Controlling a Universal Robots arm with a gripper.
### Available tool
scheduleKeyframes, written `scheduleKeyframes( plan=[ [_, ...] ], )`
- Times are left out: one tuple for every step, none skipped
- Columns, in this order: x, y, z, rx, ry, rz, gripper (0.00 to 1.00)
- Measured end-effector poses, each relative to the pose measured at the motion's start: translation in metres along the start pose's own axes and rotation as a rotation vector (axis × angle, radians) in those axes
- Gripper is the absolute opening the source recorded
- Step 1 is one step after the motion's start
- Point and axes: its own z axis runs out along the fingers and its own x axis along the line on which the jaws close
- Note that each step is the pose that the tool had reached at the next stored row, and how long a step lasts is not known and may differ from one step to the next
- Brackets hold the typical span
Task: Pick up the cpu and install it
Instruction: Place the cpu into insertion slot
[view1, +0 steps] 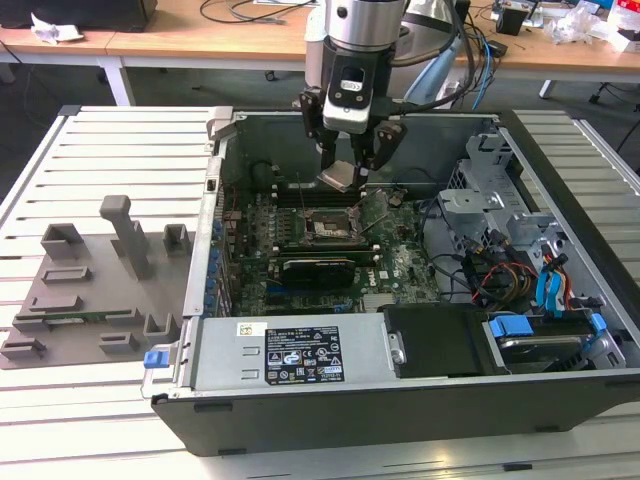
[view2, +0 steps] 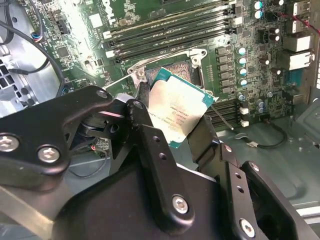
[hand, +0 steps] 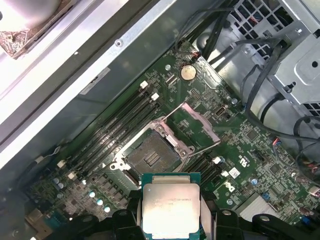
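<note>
My gripper (view1: 347, 166) hangs inside the open computer case, shut on the cpu (view1: 340, 176), a small silvery square with a teal rim. In the second wrist view the cpu (view2: 177, 115) sits clamped between the black fingers (view2: 145, 131). In the first wrist view the cpu (hand: 171, 206) hovers just off the open motherboard socket (hand: 150, 159), whose metal load plate (hand: 196, 125) is flipped up. In the exterior view the socket (view1: 328, 228) lies below and slightly toward the front of the held cpu. The cpu is above the board, not touching it.
The case wall (view1: 212, 215) stands at the exterior view's left, drive bays and cables (view1: 510, 265) at its right. Memory slots (hand: 117, 127) run beside the socket. A grey plastic tray with upright holders (view1: 95, 285) lies on the slatted table outside the case.
</note>
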Motion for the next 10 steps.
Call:
scheduleKeyframes(
  plan=[
    [0.0000, 0.0000, 0.0001, 0.0001, 0.0002, 0.006, 0.55],
    [0.0000, 0.0000, 0.0001, 0.0003, 0.0005, 0.012, 0.55],
    [0.0000, 0.0000, 0.0001, 0.0004, 0.0007, 0.017, 0.55],
    [0.0000, 0.0000, 0.0002, 0.0005, 0.0010, 0.025, 0.55],
    [0.0000, 0.0000, 0.0002, 0.0008, 0.0013, 0.032, 0.55],
    [0.0000, 0.0000, 0.0002, 0.0011, 0.0019, 0.045, 0.55],
    [0.0000, 0.0000, 0.0002, 0.0013, 0.0021, 0.054, 0.55],
    [0.0000, 0.0000, 0.0002, 0.0014, 0.0024, 0.060, 0.55],
    [0.0000, 0.0000, 0.0003, 0.0016, 0.0028, 0.068, 0.55],
    [0.0000, 0.0000, 0.0003, 0.0019, 0.0031, 0.076, 0.55]
  ],
)
